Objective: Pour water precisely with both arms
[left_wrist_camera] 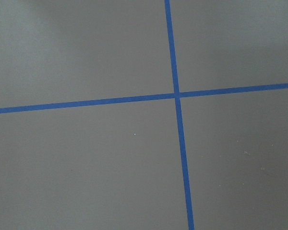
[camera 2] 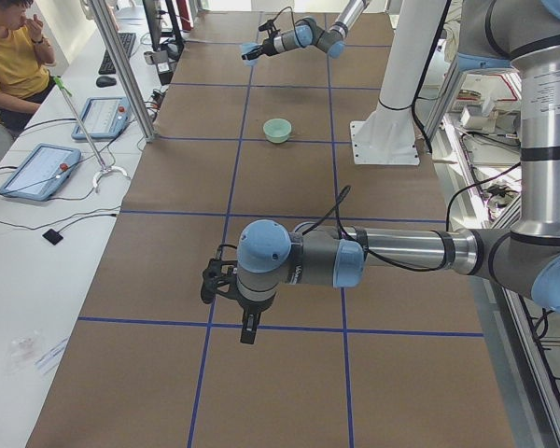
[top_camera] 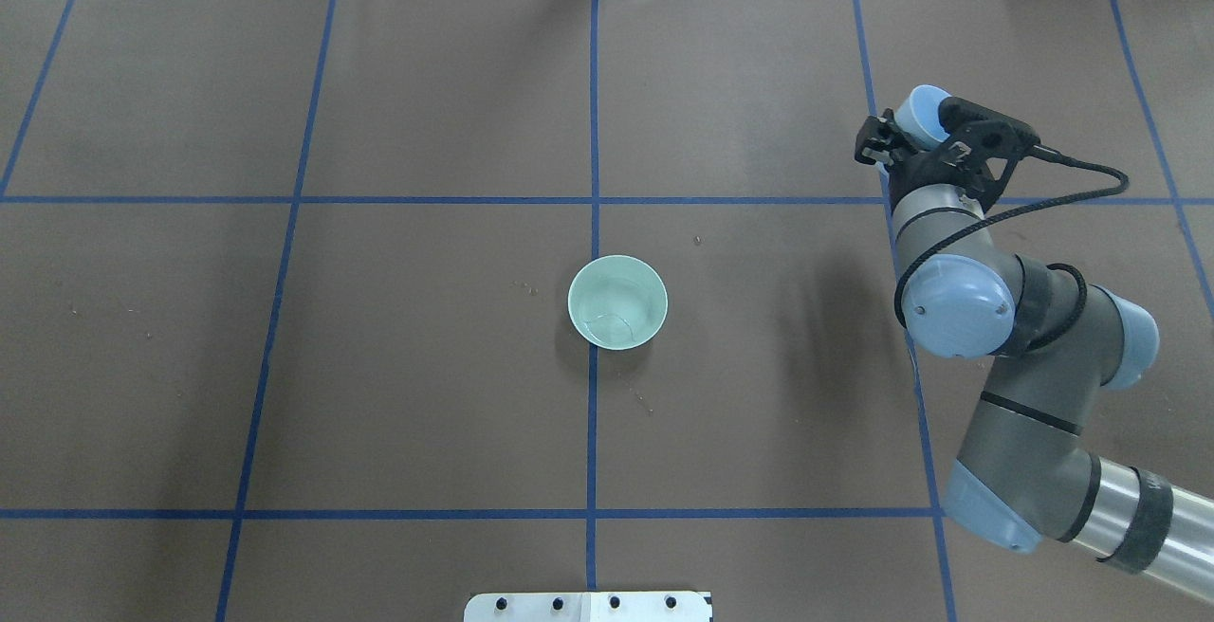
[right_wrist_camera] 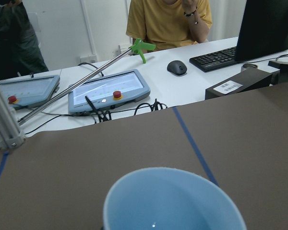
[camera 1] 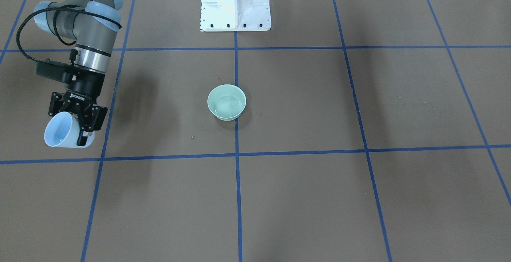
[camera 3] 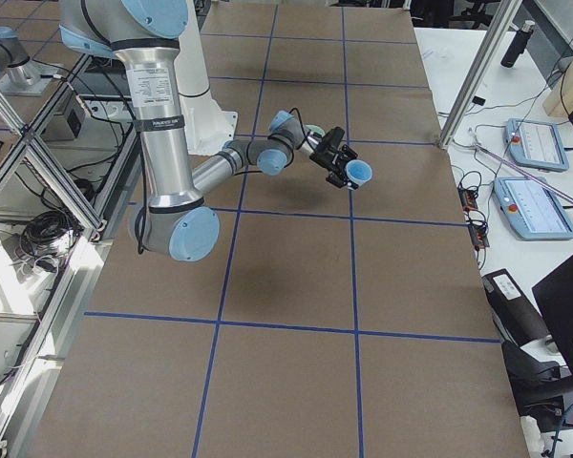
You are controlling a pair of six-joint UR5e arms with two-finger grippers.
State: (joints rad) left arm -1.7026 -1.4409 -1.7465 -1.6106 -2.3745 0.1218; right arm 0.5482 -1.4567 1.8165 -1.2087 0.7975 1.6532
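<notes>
Spillage risk: right gripper [camera 1: 76,120] clamps a tilted blue cup [camera 1: 60,132] at frame left, well apart from the green bowl [camera 1: 226,102]. Left gripper [camera 2: 215,280] state: empty; whether open or closed, cannot tell.

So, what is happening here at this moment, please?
The right pincer holds a tilted light blue cup above the table, well aside from the green bowl at the middle. Faint glints in the bowl suggest a little water. The left arm hovers over bare table, away from both.
</notes>
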